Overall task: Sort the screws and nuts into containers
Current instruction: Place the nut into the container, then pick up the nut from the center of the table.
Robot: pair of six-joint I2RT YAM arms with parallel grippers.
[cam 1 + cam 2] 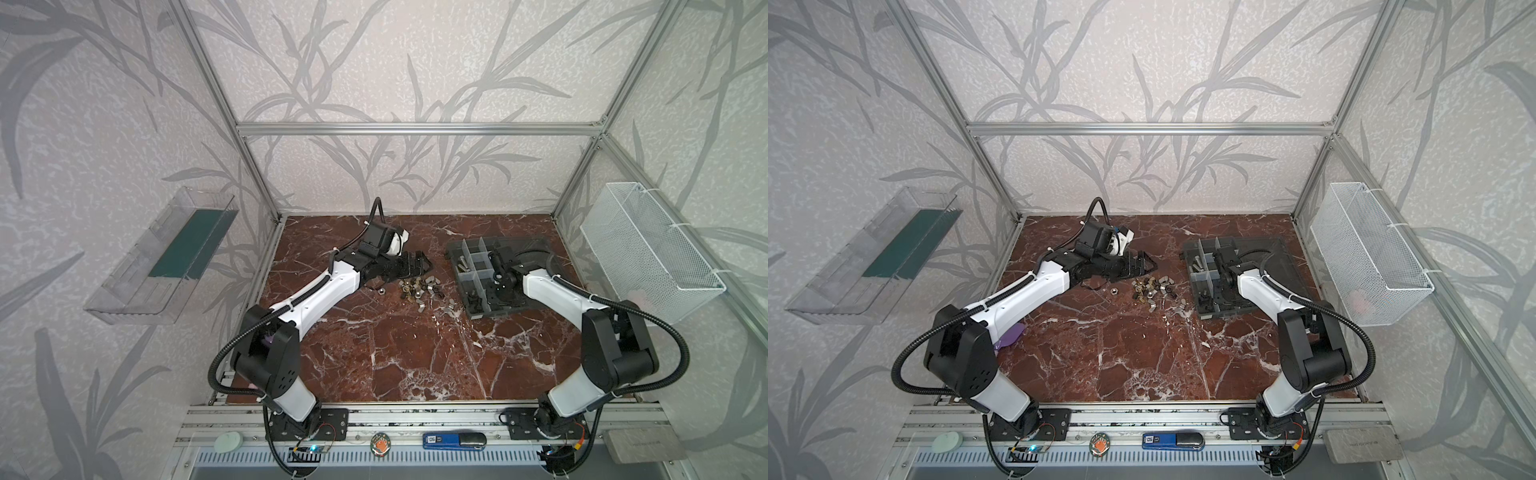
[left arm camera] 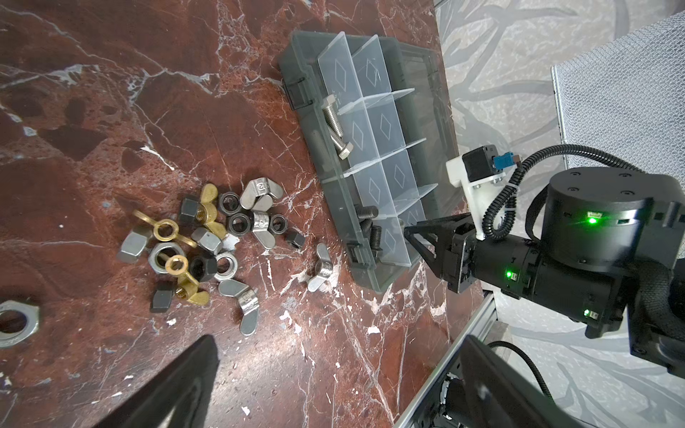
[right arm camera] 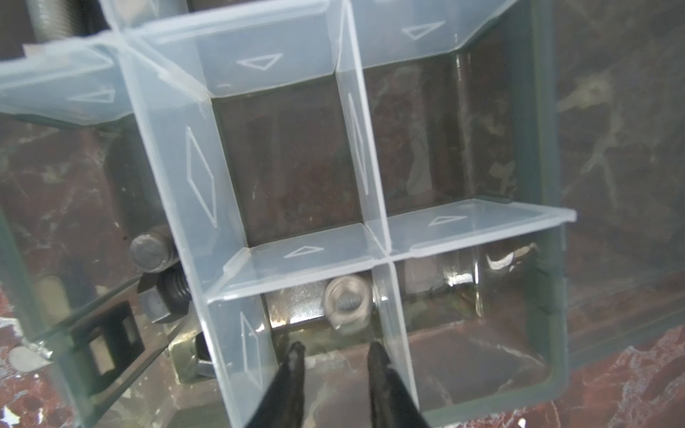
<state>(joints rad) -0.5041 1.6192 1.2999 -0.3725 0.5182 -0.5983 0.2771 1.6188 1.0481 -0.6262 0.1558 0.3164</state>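
Loose nuts (image 2: 207,244): heaped on the worktop (image 2: 111,111), beside the containers (image 2: 330,200).
Left tool (image 1: 419,268): wide open, empty; heap directly ahead, the nearer arm.
Right tool (image 3: 335,350): parted, empty, over a compartment; silver nut (image 3: 346,302) just beyond its tips.

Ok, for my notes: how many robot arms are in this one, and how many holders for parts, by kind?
Robot arms: 2
Organizer box: 1
Wire basket: 1
Clear wall bin: 1
Total: 5
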